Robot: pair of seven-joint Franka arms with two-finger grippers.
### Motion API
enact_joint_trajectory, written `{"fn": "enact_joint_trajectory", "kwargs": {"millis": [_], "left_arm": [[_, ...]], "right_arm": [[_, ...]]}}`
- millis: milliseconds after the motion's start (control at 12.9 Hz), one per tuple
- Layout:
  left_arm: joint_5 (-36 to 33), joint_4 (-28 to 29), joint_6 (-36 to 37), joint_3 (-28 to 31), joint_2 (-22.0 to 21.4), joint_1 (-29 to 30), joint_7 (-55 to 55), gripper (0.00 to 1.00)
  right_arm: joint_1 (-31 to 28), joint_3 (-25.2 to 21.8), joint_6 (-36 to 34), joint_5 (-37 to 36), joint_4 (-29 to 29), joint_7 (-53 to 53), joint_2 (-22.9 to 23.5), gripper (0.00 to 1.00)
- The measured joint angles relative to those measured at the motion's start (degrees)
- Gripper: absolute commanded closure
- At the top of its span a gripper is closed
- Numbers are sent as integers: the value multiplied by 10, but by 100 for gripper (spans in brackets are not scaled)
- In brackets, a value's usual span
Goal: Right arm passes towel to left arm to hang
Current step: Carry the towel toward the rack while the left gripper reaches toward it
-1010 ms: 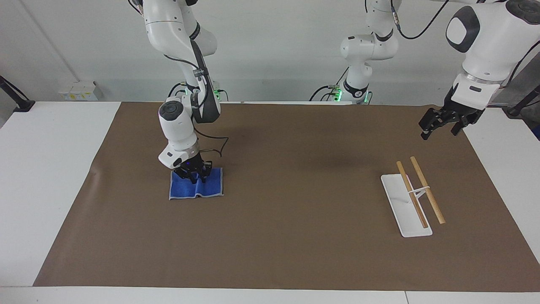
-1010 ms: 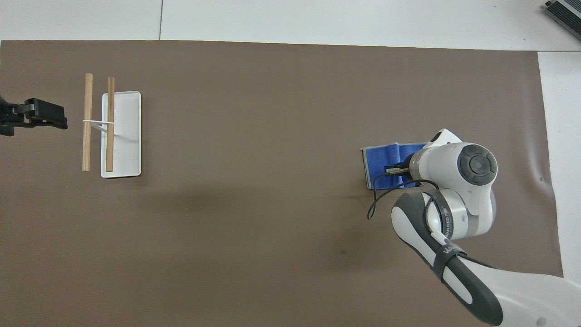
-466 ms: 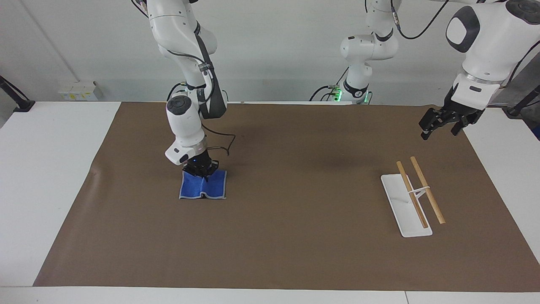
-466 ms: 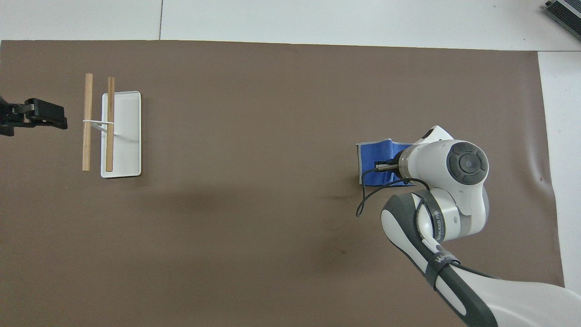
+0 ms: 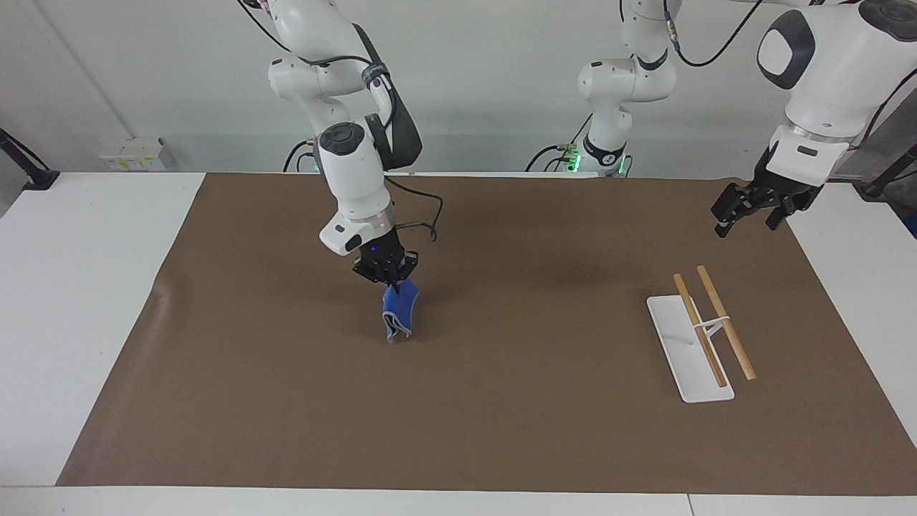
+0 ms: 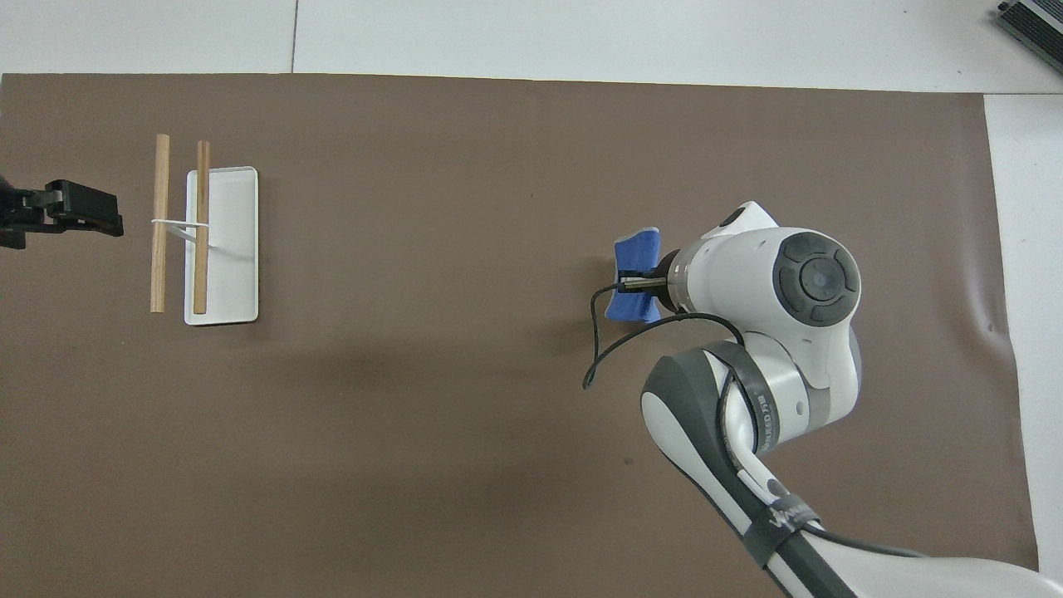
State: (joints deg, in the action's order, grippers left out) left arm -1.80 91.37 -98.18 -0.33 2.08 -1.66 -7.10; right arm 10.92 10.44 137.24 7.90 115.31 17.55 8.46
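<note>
The small bright blue terry towel [image 5: 400, 312] with its thin grey hem no longer lies flat on the brown paper-covered tabletop [image 5: 501, 401]: half a second ago it was spread under the right arm's wide black claw [image 5: 387, 278], and now it hangs from that claw as a limp, bunched fold, its lower end at or just above the paper — which of the two I cannot tell. The right claw is pinching the towel's top edge, over the tabletop toward the right arm's end. It has also carried the cloth sideways toward the middle, so the pickup looks done and the pass is beginning.

The left arm's slimmer black claw [image 5: 745, 212] waits where it was, in the air toward the left arm's end, its fingers spread and holding nothing. Near it stands the white flat-based rack [image 5: 684, 355] with two smooth, pale wooden rods [image 5: 713, 321] on a thin white post — the likely hanging place, well apart from the towel. The soft cloth will droop and swing, so the left claw should need a free corner to grip.
</note>
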Motion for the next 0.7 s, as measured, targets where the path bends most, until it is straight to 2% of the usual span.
{"fn": "enact_joint_trajectory", "kwargs": {"millis": [466,699], "left_arm": [[0,0,0,-5,0,-2,0,0],[12,0,0,-13,0,-15,-12,0]], "right_arm": [[0,31,0,201,-63,1,0,100],[11,40,0,252,-81,32,0,100]]}}
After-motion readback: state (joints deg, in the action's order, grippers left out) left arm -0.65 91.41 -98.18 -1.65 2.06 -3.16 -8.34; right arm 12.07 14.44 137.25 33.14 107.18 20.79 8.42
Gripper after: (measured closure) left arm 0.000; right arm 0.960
